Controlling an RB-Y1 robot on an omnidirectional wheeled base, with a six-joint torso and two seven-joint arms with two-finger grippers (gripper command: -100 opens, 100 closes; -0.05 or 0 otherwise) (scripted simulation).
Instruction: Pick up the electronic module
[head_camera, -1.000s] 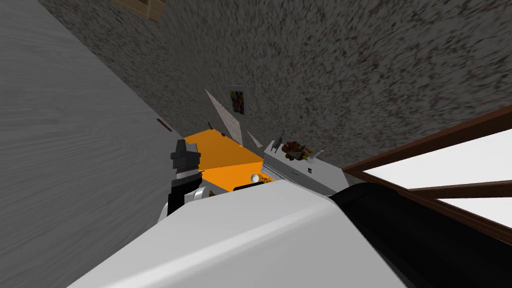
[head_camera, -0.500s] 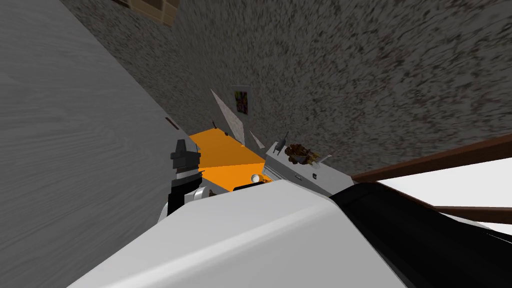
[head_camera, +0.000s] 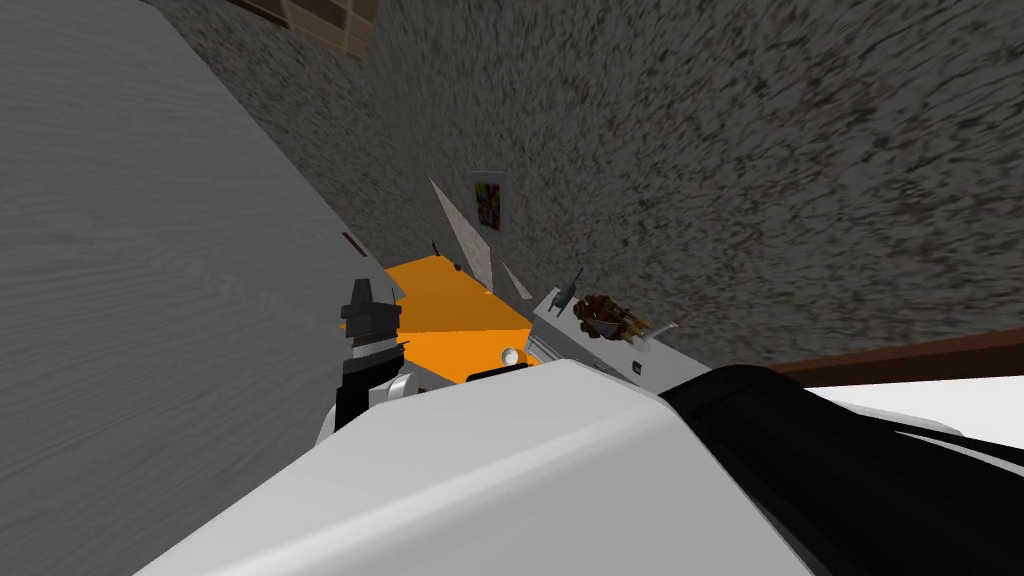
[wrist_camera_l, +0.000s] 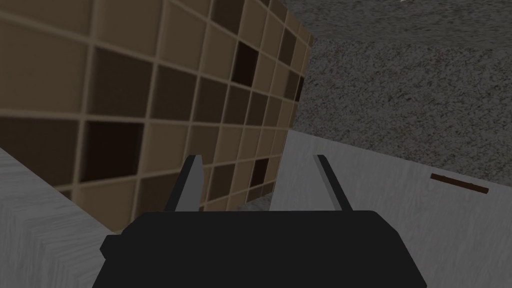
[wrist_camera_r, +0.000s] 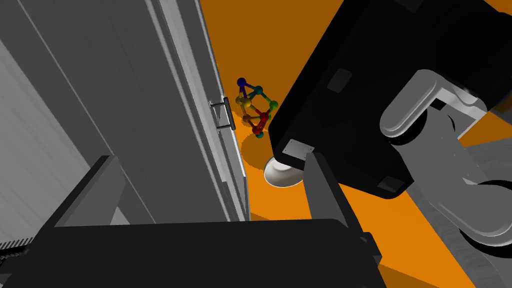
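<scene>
We are holding the left gripper (wrist_camera_l: 257, 162) and right gripper (wrist_camera_r: 210, 162) wide and empty, probably readying them for grabbing the module.

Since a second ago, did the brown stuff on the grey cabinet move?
No. The brown stuff keeps its spot on the grey cabinet. Both slid together in the picture, as did the wall poster, so my own camera moved.
</scene>
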